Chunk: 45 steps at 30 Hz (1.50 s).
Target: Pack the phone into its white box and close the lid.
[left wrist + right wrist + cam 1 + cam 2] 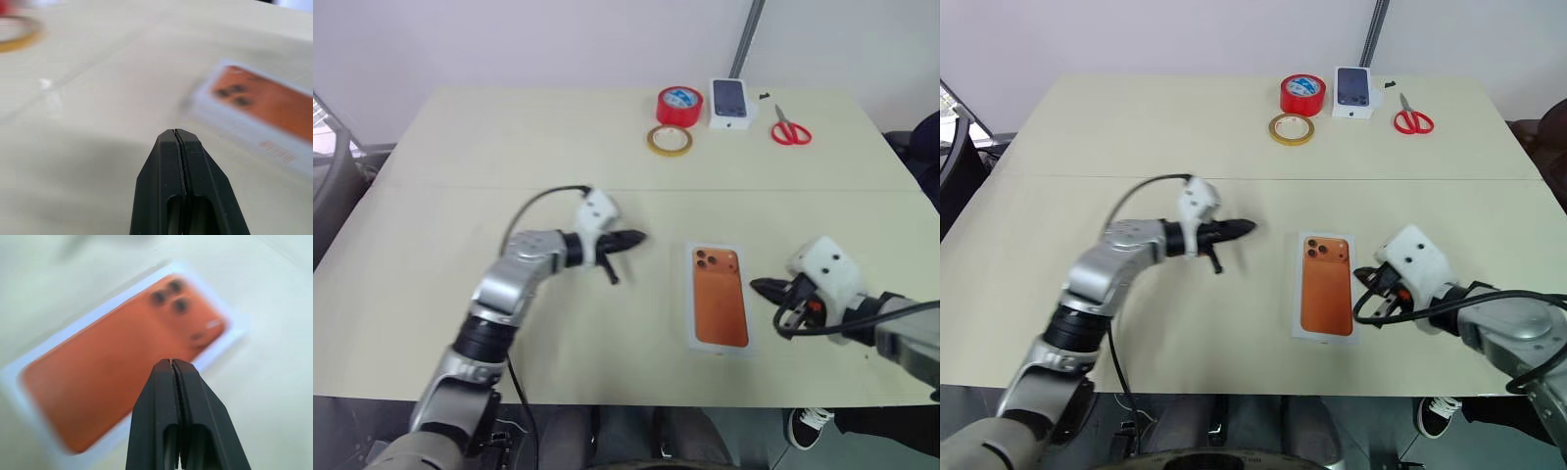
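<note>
On the tabletop I see the white box near the front edge, its lid closed, a phone printed on it. My left claw and right claw flank it, both closed, empty.

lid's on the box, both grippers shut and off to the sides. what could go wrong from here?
1. The lid is already on the white box, so the close step may be repeated for nothing; the phone in view is only a picture printed on the lid.
2. The right gripper sits close beside the box's edge; a sideways sweep could shove the box.
3. The left gripper points toward the box, fingers shut, and could nudge it if it advances.
</note>
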Each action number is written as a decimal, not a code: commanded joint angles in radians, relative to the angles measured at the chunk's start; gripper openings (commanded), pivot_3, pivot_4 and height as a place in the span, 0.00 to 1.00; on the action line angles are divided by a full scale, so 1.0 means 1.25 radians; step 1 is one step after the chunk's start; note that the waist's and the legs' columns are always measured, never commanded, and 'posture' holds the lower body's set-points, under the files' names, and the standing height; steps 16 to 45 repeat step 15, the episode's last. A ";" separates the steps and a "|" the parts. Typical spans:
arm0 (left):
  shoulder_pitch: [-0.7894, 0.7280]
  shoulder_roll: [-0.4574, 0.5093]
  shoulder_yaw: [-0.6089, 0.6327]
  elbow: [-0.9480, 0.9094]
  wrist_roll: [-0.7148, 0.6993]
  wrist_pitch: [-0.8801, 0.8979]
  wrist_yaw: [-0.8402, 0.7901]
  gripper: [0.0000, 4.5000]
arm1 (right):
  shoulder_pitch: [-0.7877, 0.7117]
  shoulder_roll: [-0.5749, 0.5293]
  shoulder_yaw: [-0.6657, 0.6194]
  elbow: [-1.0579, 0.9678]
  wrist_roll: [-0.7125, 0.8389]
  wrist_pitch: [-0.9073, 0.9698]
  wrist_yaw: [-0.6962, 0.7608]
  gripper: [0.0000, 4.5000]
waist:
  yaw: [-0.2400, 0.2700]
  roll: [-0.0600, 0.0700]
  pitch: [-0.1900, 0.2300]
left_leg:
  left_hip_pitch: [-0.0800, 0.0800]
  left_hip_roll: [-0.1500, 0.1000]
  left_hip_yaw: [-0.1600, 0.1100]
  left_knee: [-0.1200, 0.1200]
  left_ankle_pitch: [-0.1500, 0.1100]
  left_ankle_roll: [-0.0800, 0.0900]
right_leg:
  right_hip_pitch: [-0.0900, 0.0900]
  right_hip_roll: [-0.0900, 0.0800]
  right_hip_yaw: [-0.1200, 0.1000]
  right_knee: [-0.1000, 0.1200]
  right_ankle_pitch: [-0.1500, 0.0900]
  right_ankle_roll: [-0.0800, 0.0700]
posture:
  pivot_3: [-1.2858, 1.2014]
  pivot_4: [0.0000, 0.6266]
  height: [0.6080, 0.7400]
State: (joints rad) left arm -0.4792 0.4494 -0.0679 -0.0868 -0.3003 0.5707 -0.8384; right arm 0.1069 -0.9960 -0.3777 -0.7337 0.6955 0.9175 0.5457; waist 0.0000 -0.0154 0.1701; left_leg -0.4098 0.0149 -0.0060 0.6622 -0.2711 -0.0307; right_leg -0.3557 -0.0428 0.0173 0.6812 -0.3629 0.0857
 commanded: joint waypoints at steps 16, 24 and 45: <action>0.260 0.160 0.285 -0.064 -0.089 -0.045 0.038 0.00 | -0.147 0.079 0.036 0.274 -0.083 -0.183 0.109 0.01 | 0.003 0.000 0.000 | 0.000 0.000 0.001 0.000 0.000 0.000 | 0.000 -0.002 0.000 0.000 0.000 0.000 | 0.52 0.24 1.00; 0.260 0.160 0.285 -0.064 -0.089 -0.045 0.038 0.00 | -0.147 0.079 0.036 0.274 -0.083 -0.183 0.109 0.01 | 0.003 0.000 0.000 | 0.000 0.000 0.001 0.000 0.000 0.000 | 0.000 -0.002 0.000 0.000 0.000 0.000 | 0.52 0.24 1.00; 0.260 0.160 0.285 -0.064 -0.089 -0.045 0.038 0.00 | -0.147 0.079 0.036 0.274 -0.083 -0.183 0.109 0.01 | 0.003 0.000 0.000 | 0.000 0.000 0.001 0.000 0.000 0.000 | 0.000 -0.002 0.000 0.000 0.000 0.000 | 0.52 0.24 1.00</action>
